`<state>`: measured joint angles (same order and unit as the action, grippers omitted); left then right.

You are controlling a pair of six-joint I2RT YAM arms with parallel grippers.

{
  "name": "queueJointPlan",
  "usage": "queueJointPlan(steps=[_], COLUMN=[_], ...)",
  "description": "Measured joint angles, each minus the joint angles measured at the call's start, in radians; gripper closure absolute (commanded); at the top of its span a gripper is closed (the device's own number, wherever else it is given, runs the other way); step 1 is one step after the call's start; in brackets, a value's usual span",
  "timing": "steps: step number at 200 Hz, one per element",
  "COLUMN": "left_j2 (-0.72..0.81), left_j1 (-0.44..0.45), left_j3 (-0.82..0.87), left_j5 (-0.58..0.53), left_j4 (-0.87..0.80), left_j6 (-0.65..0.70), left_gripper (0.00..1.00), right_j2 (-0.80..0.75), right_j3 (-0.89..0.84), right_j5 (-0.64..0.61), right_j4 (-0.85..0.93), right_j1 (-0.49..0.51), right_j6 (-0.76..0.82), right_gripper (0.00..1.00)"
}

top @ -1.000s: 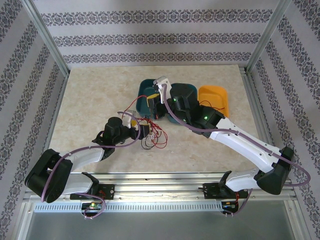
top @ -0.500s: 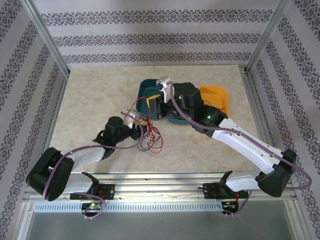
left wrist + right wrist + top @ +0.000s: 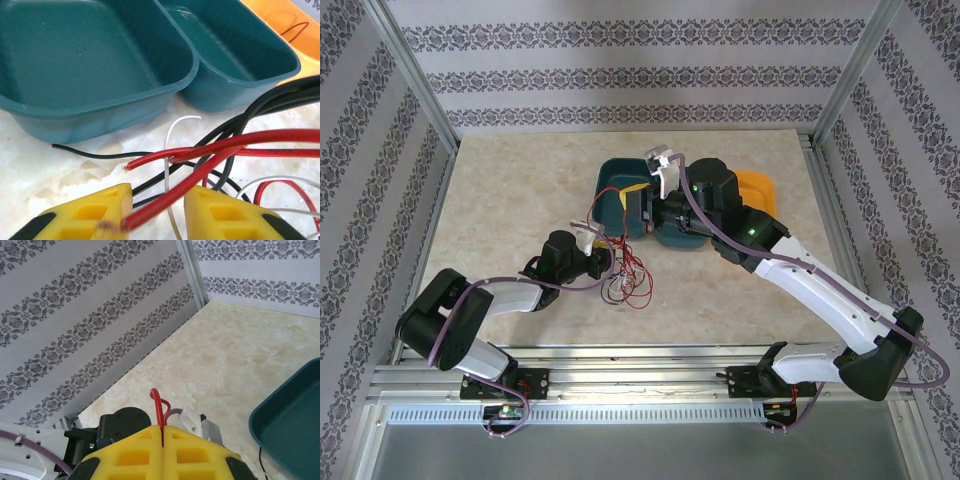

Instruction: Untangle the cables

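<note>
Right tool (image 3: 162, 428), clamping a red cable (image 3: 158, 402), has drawn toward upper centre of frame, teasing it from the tangle (image 3: 625, 276); left tool (image 3: 158, 202) stands parted.

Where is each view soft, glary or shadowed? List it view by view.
Left wrist: the left hand at the bottom edge is out of focus, the teal trays sharper, with mild sheen. Right wrist: the right hand and its red cable are crisp. Top external: even light, soft shadows, the cables tiny.
</note>
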<state>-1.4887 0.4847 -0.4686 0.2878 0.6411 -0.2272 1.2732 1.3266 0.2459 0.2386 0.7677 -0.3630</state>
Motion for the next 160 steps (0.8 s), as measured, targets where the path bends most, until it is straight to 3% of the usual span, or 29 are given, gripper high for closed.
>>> queueJointPlan(steps=[35,49,57,107,139,160], left_j2=[0.098,0.166,0.203,0.272,0.103,-0.036], left_j1=[0.0,0.007,0.02,0.185,0.208,0.21], left_j3=[0.057,0.109,0.134,0.142,0.099,0.043], left_j5=[0.028,0.04,0.046,-0.018,-0.095,-0.11], left_j4=[0.037,0.075,0.092,0.163,0.341,0.432], left_j6=[-0.04,-0.046,-0.042,0.053,0.093,0.097], left_gripper=[0.35,0.16,0.12,0.05,0.07,0.17], right_j2=[-0.008,-0.007,-0.007,0.017,0.023,0.023], right_j3=[0.004,0.003,0.003,0.004,0.012,0.031], right_j5=[-0.136,-0.17,-0.182,-0.212,-0.219,-0.22], right_j4=[0.05,0.062,0.066,0.069,0.081,0.084], right_j1=[0.0,0.0,0.0,0.006,0.031,0.051], right_j6=[-0.006,-0.013,-0.018,-0.035,-0.036,-0.036], right_gripper=[1.0,1.0,1.0,1.0,1.0,1.0])
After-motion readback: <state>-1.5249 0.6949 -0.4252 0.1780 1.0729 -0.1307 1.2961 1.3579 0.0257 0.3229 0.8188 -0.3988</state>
